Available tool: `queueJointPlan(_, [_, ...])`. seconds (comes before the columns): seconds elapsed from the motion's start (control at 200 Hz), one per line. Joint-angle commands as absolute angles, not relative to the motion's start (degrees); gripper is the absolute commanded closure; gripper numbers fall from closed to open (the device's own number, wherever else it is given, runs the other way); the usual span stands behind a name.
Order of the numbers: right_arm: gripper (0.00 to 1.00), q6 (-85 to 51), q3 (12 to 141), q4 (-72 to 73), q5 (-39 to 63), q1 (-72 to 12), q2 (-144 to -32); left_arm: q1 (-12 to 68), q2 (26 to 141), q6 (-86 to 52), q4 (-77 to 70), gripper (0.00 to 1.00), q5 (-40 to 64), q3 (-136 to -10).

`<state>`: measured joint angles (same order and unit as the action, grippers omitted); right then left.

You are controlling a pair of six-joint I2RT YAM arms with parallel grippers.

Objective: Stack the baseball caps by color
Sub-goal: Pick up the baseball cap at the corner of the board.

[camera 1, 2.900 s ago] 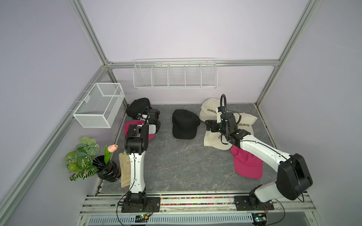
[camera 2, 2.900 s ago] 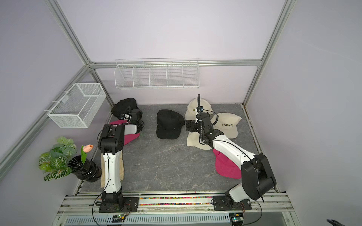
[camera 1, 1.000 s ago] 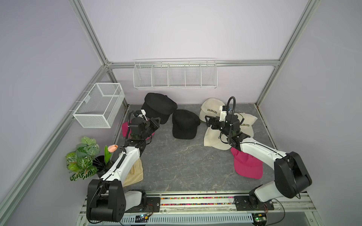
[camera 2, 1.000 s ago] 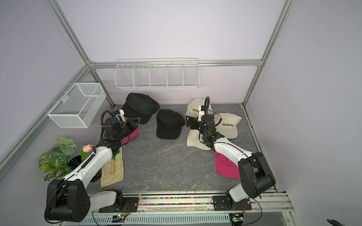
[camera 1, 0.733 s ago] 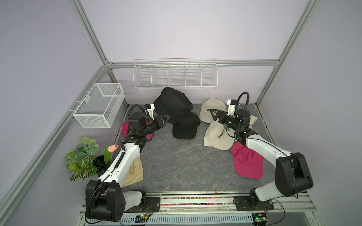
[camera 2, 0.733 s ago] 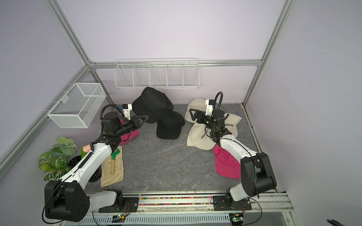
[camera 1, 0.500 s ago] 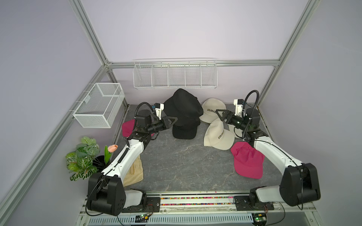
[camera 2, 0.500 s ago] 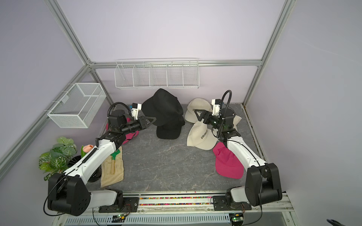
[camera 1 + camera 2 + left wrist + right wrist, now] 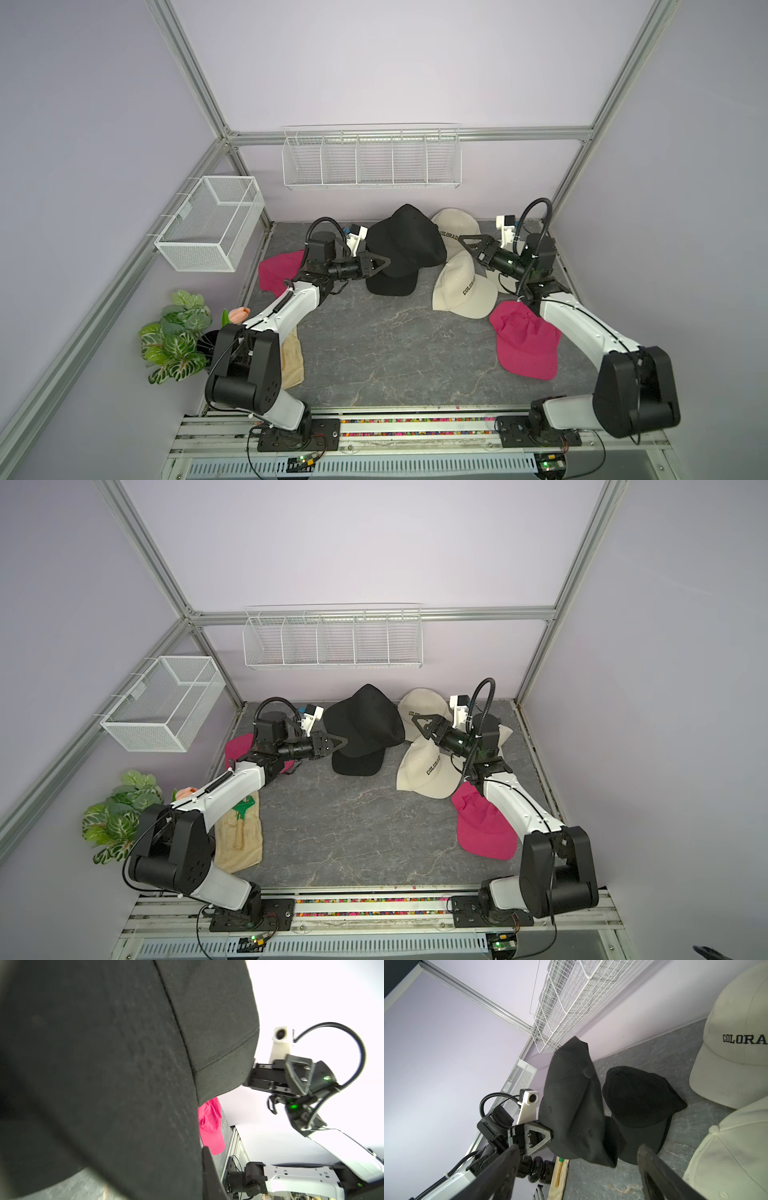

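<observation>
Right wrist view gives you the clearest look at the black fabric baseball cap [image 9: 571, 1105] that is off the surface. Your left gripper [image 9: 384, 262] is clamped tight on its lower rim, so the crown stands up in the air. The cap hangs near the middle of the rear edge of the grey marbled tabletop [image 9: 395, 353], partly over a second black cap [image 9: 639, 1095] that lies crown-up. That is probably why it is held high and by the rim: it can come down over its match, crown onto crown. You cannot tell from these views whether a third black cap is nested in the held one.

Your right gripper [image 9: 419, 728] has its jaws spread wide and grips nothing. It points toward the black pair from above the cream caps, likely placed to steady or receive.

Near the rear right corner, a cream fabric cap lettered COLORADO [image 9: 455, 224] and a second cream cap [image 9: 463, 286] lie close together. A third cream cap [image 9: 505, 734] is mostly hidden behind the right arm.

One magenta pink cap [image 9: 525, 345] lies by the right edge and the other magenta pink cap [image 9: 276, 270] by the left edge, well apart, so that colour is not yet stacked.
</observation>
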<state>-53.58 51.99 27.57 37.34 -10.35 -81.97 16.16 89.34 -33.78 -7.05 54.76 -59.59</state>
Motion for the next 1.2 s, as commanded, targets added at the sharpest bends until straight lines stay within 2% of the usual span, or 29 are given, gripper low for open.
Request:
queueJointPlan(0.0, [0.11, -61.44, 50.72, 38.71, 39.16, -11.19, -86.01, 16.61, 89.90, -33.12, -11.51, 1.00, 59.14, -61.61])
queueJointPlan(0.31, [0.11, -63.94, 51.33, 46.28, 40.81, -13.36, -91.37, 17.47, 91.01, -32.87, -11.73, 1.00, 61.73, -62.56])
queueJointPlan(0.515, [0.11, -69.48, 53.89, 60.13, 44.46, -14.53, -97.43, 18.17, 92.17, -32.39, -10.34, 1.00, 63.67, -63.95])
queueJointPlan(0.68, [0.11, -72.86, 56.95, 69.26, 48.04, -16.18, -102.63, 18.37, 94.14, -30.83, -5.98, 1.00, 63.76, -65.99])
queueJointPlan(0.805, [0.11, -76.73, 56.84, 76.68, 48.45, -16.10, -103.65, 18.41, 95.39, -24.78, 3.49, 1.00, 60.84, -68.72])
queueJointPlan(1.194, [0.11, -68.23, 55.20, 69.91, 51.88, -16.44, -94.55, 18.11, 100.08, -21.26, 9.84, 1.00, 59.87, -72.74])
